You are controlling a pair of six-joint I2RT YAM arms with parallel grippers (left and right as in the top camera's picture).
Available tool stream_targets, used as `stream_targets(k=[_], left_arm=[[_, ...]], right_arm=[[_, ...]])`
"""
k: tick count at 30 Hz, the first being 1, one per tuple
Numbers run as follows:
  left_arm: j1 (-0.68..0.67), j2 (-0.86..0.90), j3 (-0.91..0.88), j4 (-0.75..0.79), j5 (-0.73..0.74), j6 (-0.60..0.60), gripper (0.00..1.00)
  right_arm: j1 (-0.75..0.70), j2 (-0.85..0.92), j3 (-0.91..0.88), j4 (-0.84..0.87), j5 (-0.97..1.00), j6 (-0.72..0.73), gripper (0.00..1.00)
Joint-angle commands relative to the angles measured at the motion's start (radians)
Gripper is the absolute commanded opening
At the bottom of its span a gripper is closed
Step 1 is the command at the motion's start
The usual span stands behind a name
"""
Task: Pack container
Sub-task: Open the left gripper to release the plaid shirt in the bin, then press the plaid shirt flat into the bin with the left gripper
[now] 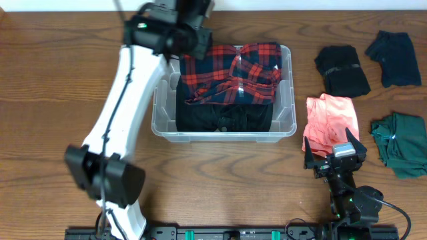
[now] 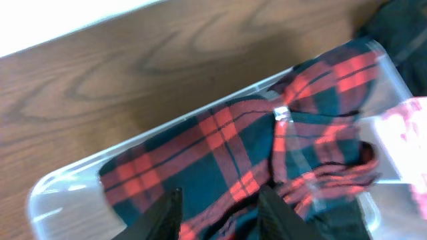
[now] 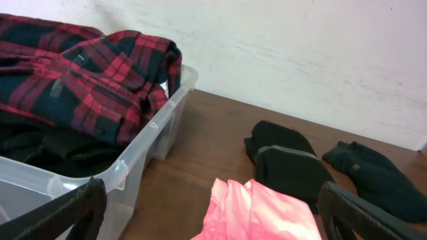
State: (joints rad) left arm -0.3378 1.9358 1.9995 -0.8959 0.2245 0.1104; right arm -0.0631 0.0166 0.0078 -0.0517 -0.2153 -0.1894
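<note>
The clear plastic container (image 1: 289,100) stands at the table's middle back. It holds a red and navy plaid shirt (image 1: 230,73) on top of black clothing (image 1: 223,119). My left gripper (image 2: 220,213) is partly open and closing just above the plaid shirt (image 2: 200,160) at the container's back left corner, nothing between its fingers. My right gripper (image 1: 335,155) is open, low near the front right, with a pink garment (image 1: 330,117) just ahead of it. The pink garment (image 3: 267,213) lies between its wide-spread fingers in the right wrist view, where the container (image 3: 143,157) shows at left.
A black garment (image 1: 341,70), a dark navy garment (image 1: 393,59) and a dark green garment (image 1: 400,141) lie on the wooden table to the right of the container. The black one (image 3: 287,163) and the navy one (image 3: 373,177) also show in the right wrist view.
</note>
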Motion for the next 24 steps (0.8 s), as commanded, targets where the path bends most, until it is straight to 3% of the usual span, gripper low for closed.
stream_targets(k=[1,3,7,11,24], left_arm=[[-0.035,0.052,0.001,0.022,-0.093,-0.024,0.31],[-0.052,0.074,0.001,0.039,-0.115,-0.039,0.29],[-0.077,0.107,0.001,0.077,-0.135,-0.058,0.13],[-0.100,0.146,0.001,0.102,-0.170,-0.080,0.06],[-0.159,0.328,0.001,0.152,-0.254,-0.200,0.06]], right_arm=[[-0.014,-0.005,-0.002,-0.003,0.002,-0.006,0.99],[-0.014,-0.005,-0.002,-0.003,0.002,-0.006,0.99],[-0.014,-0.005,-0.002,-0.003,0.002,-0.006,0.99],[-0.014,-0.005,-0.002,-0.003,0.002,-0.006,0.99],[-0.014,-0.005,-0.002,-0.003,0.002,-0.006,0.99]])
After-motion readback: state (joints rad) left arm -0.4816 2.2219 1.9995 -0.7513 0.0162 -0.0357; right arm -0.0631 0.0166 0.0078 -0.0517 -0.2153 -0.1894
